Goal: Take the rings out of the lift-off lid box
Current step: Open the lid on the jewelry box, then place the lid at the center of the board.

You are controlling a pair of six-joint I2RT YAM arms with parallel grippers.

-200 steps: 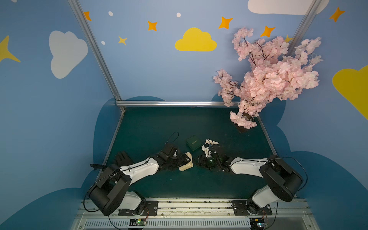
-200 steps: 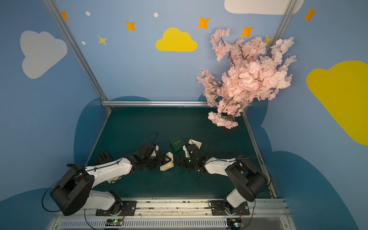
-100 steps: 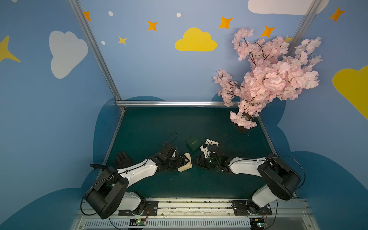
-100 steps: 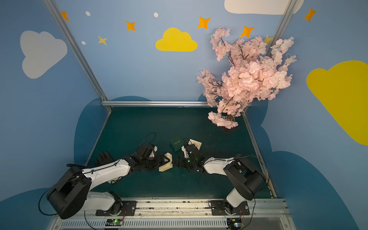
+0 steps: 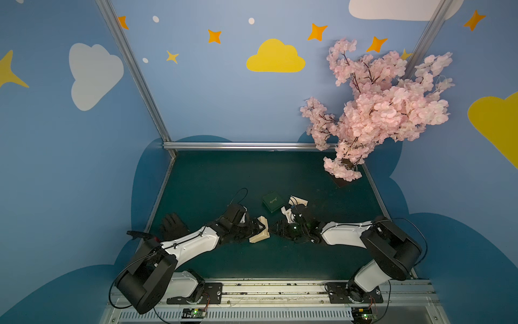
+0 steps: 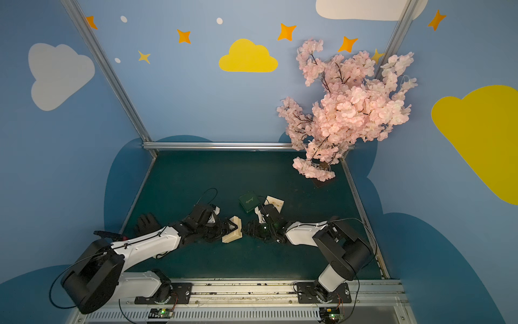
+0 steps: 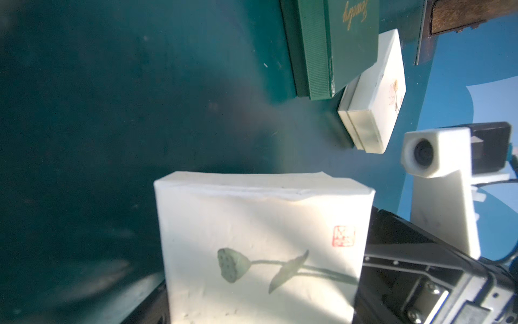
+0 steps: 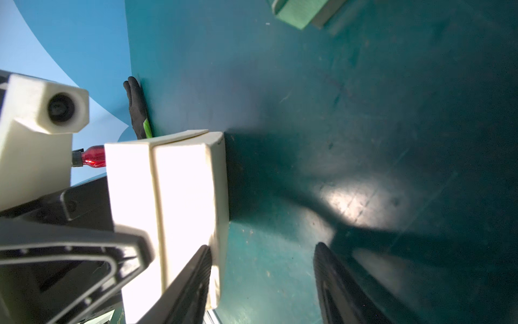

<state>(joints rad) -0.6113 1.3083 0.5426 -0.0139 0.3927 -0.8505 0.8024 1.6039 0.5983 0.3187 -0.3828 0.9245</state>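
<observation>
Gripping a cream-white cardboard box printed with a green lotus stem [image 5: 260,236], the left tool [image 5: 253,228] is clamped across its narrow sides. It holds the box tipped up on one edge above the front middle of the dark green bench [image 5: 224,174]. Whether the lower edge touches the bench I cannot tell. In the right wrist view the box's two halves meet along a thin closed seam. One black finger [image 8: 84,252] of the left tool presses flat against the box.

The right tool [image 8: 262,246] faces the box from the opposite side, its jaws standing apart with bare bench between them. One finger [image 8: 193,283] crosses in front of the box's near corner, and the other [image 8: 336,280] stands clear of it.

The small silvery rings show in no view, so I cannot tell where they lie.

Farther back, a dark green ribbed gift box with gold lettering [image 6: 249,201] sits just beside a second cream lidded box [image 6: 274,203], both closed. A black fabric glove [image 5: 172,225] lies near the bench's left edge, behind the left arm.
</observation>
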